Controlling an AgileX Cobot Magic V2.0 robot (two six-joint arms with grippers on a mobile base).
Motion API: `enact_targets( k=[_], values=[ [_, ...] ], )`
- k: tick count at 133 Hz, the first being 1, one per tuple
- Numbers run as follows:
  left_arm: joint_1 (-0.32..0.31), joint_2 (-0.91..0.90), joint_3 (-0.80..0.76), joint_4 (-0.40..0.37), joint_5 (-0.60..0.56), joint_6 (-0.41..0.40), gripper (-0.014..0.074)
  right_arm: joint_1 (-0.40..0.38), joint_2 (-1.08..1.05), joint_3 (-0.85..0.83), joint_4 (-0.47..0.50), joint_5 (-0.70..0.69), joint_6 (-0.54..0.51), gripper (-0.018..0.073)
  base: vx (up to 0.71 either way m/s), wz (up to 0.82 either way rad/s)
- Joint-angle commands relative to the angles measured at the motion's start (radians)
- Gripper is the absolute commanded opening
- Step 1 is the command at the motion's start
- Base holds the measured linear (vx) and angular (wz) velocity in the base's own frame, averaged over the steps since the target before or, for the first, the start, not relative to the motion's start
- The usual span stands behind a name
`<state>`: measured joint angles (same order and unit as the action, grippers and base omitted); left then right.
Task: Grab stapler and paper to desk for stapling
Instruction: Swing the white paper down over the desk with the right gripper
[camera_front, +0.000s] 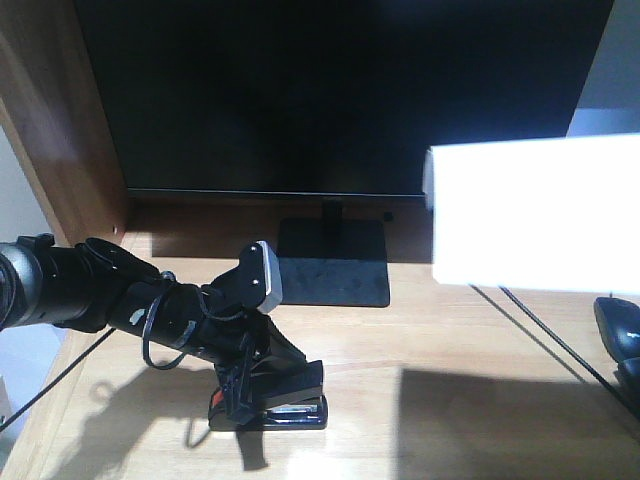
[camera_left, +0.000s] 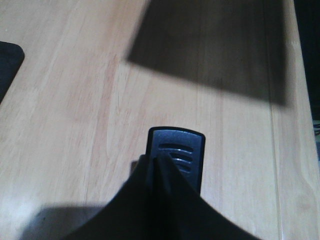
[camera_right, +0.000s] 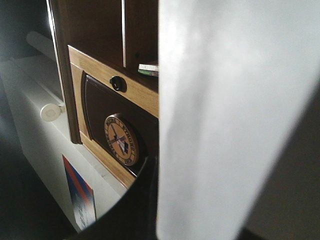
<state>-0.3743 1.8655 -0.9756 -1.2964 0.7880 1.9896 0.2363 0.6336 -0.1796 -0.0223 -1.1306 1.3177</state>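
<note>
Stapler (camera_front: 280, 408) on desk (camera_front: 450, 330), paper (camera_front: 535, 215) aloft.
Left jaws clamp stapler near left, long axis left-right; right jaws pinch paper above desk's right side, well right of stapler; lowering likely next.

Left arm (camera_front: 90, 290) in from left, sloping down to the right, left gripper (camera_front: 255, 385) clamped on stapler (camera_front: 295, 410), right gripper (camera_right: 215, 200) pinching paper (camera_front: 530, 215) between dark fingers (camera_right: 137, 205).
</note>
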Motion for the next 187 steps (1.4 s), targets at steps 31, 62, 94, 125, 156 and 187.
enact_targets(
  k=[31,62,94,125,156,187],
  values=[
    [-0.004,-0.040,-0.024,-0.050,0.035,0.000,-0.0006,-0.008,0.328,-0.107,-0.090,-0.216,0.092,-0.0003,0.00,0.00],
    [-0.004,-0.040,-0.024,-0.050,0.035,0.000,-0.0006,-0.010,0.434,-0.106,-0.139,-0.216,0.105,-0.0003,0.00,0.00],
    [-0.004,-0.040,-0.024,-0.050,0.035,0.000,-0.0006,-0.293,0.458,-0.111,-0.473,-0.216,0.345,-0.0003,0.00,0.00],
    [-0.004,-0.040,-0.024,-0.050,0.035,0.000,-0.0006,-0.611,0.476,-0.212,-1.021,-0.216,0.609,-0.0003,0.00,0.00],
    [-0.004,-0.040,-0.024,-0.050,0.035,0.000,-0.0006,-0.655,0.565,-0.301,-1.314,-0.216,0.687,-0.0003,0.00,0.00],
    [-0.004,-0.040,-0.024,-0.050,0.035,0.000,-0.0006,-0.654,0.622,-0.306,-1.508,-0.216,0.709,-0.0003,0.00,0.00]
  ],
)
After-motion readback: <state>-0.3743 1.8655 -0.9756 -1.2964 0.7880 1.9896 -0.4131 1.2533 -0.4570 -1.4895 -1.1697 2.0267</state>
